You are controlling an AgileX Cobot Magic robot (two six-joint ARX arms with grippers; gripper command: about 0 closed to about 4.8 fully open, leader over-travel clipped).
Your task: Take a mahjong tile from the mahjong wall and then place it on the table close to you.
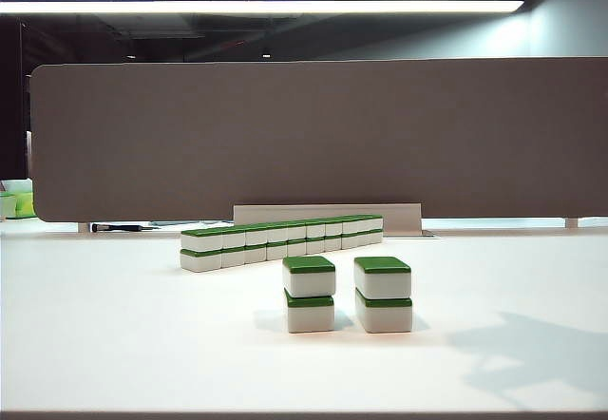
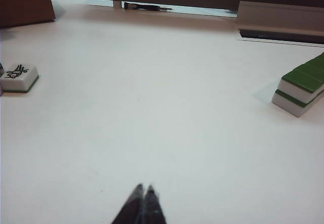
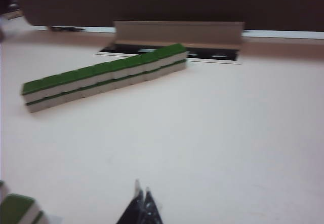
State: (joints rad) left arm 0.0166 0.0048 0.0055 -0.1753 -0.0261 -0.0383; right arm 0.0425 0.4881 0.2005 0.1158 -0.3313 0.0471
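The mahjong wall (image 1: 285, 238) is a long row of white tiles with green tops, two high, lying slantwise at the middle of the table (image 1: 114, 344). Neither gripper shows in the exterior view; only an arm's shadow (image 1: 532, 349) falls at the right. In the left wrist view my left gripper (image 2: 144, 188) is shut and empty over bare table, with the wall's end (image 2: 301, 88) off to one side. My right gripper (image 3: 142, 191) is also shut with nothing in it, well short of the wall (image 3: 106, 77).
Two lone two-tile stacks (image 1: 309, 294) (image 1: 383, 293) stand in front of the wall. A single face-up tile (image 2: 20, 77) lies on the table near the left arm. A brown-grey partition board (image 1: 313, 140) closes off the back, with a grey box (image 1: 328, 214) at its foot.
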